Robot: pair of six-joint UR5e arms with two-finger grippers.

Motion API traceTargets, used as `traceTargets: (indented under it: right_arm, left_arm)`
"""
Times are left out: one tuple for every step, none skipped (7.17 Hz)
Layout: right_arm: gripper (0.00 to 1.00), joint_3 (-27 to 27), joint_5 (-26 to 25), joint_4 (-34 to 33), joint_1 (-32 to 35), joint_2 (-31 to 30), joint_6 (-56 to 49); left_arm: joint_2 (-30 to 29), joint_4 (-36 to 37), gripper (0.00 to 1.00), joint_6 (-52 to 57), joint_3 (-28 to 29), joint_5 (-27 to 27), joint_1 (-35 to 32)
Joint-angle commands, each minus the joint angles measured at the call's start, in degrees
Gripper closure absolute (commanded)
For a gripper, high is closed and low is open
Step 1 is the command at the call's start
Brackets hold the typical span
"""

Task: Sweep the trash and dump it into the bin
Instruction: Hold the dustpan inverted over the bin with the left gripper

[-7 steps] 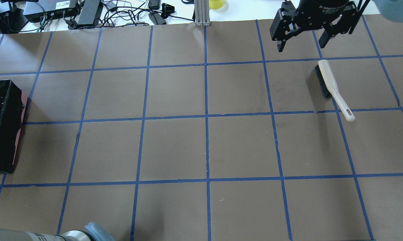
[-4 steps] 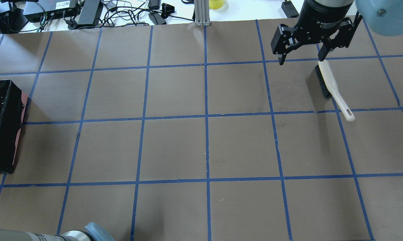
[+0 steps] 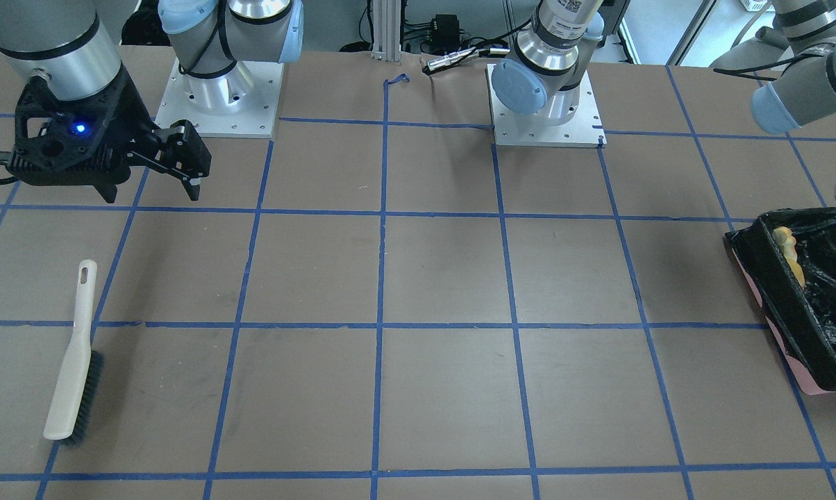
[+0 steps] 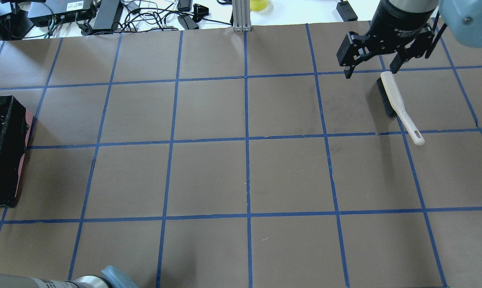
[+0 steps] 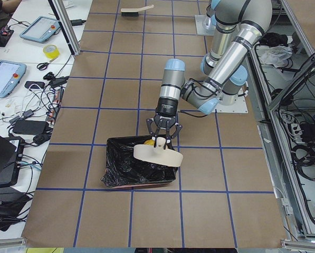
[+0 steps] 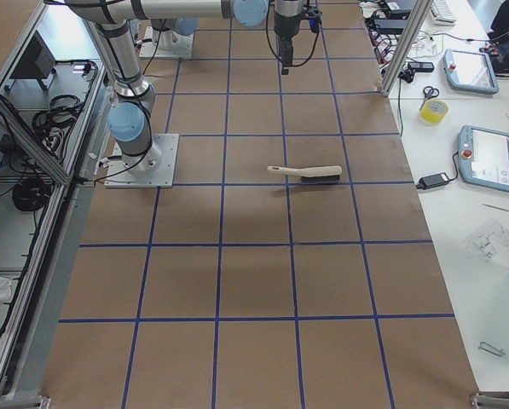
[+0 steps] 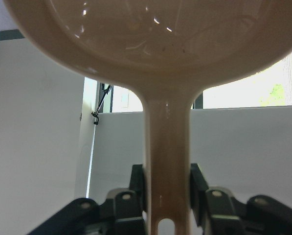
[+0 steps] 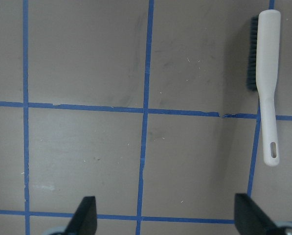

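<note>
Brush [image 4: 401,109] lies near right hand [image 4: 371,73].

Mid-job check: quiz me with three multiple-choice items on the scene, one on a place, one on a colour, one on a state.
1. Where is the dustpan? A. on the floor B. held over the bin C. on the side desk
2. What colour is the brush handle? A. cream B. red C. blue
3. The right gripper is: A. shut on the brush B. open and empty C. shut on the dustpan
Answers: 1 B, the left gripper clamps its handle above the bin; 2 A, cream handle over dark bristles; 3 B, its fingers stand apart and the brush lies free.
</note>
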Motion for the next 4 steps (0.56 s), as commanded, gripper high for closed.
traceTargets:
  right_arm:
    - [0.00, 0.11, 0.05, 0.11, -0.23, -0.38, -0.25]
    - [0.00, 0.11, 0.05, 0.11, -0.23, -0.38, -0.25]
    - [0.00, 0.20, 0.23, 0.02, -0.23, -0.47, -0.34]
    - [0.00, 0.20, 0.40, -0.15, -0.23, -0.47, -0.51]
  left_arm:
    - [0.21, 0.75, 1.00, -0.22, -0.96, 1.08, -0.91]
    - [0.30, 0.66, 1.00, -0.22, -1.05, 1.09, -1.27]
    - [0.73, -0.21, 1.00, 0.30, -0.79, 0.57, -1.27]
    - [0.74, 0.04, 1.00, 0.57, -1.05, 0.39, -1.27]
